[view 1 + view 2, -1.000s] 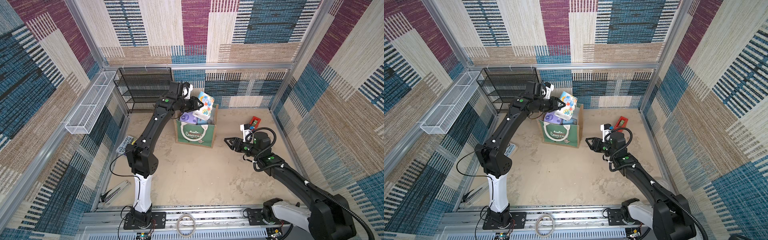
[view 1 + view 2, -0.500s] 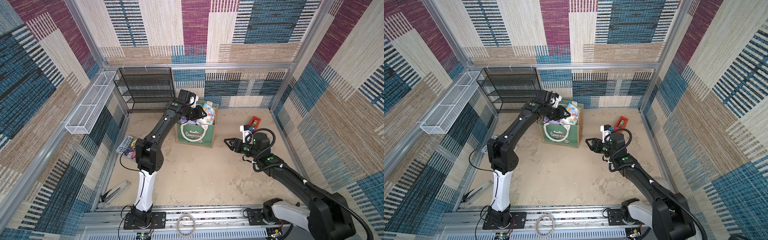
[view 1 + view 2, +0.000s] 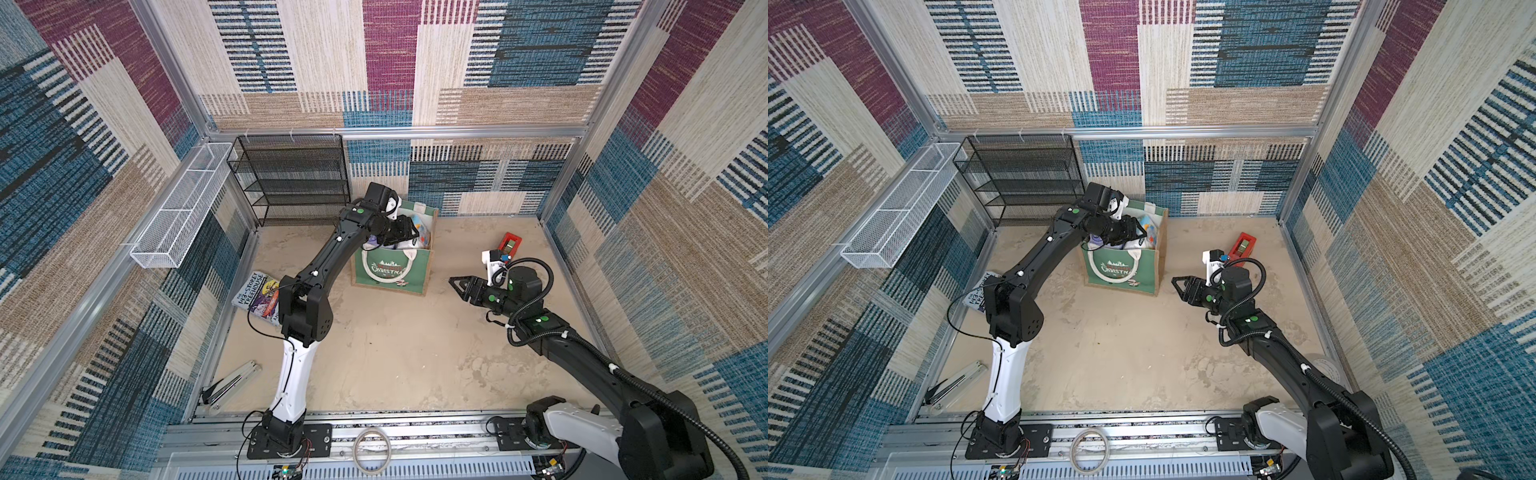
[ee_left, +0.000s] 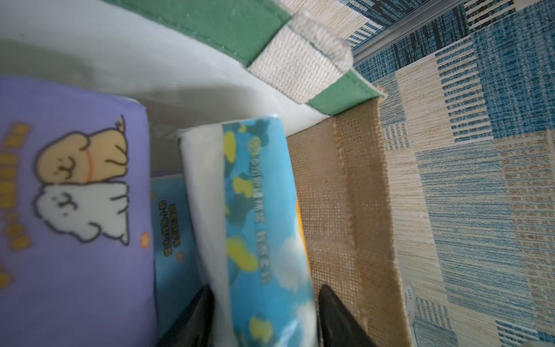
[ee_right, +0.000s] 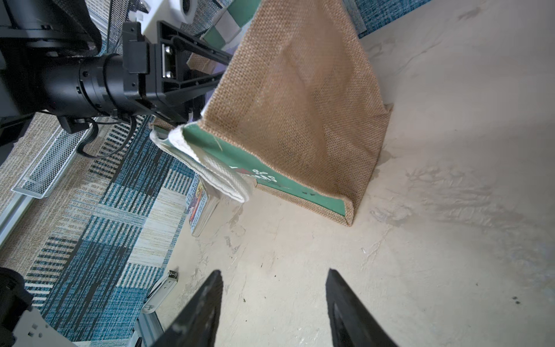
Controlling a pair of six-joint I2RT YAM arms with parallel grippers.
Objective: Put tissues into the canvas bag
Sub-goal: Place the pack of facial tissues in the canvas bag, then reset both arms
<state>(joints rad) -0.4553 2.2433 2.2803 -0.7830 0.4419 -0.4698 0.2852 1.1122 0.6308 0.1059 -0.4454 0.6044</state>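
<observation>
- Standing on edge inside the bag [image 3: 390, 272], the blue pack [image 4: 264, 225] leans on the bag's 3 o'clock wall; a lilac pack [image 4: 75, 195] fills the 9 o'clock side.
- Left gripper [image 4: 265, 291] reaches in from 9 o'clock; fingers [image 4: 330, 306] straddle the blue pack with a sliver of gap, so apparently not pinching it.
- Right gripper [image 5: 274, 272] hovers at the bag's 3 o'clock, fingers apart, empty, probably keeping clear.
</observation>
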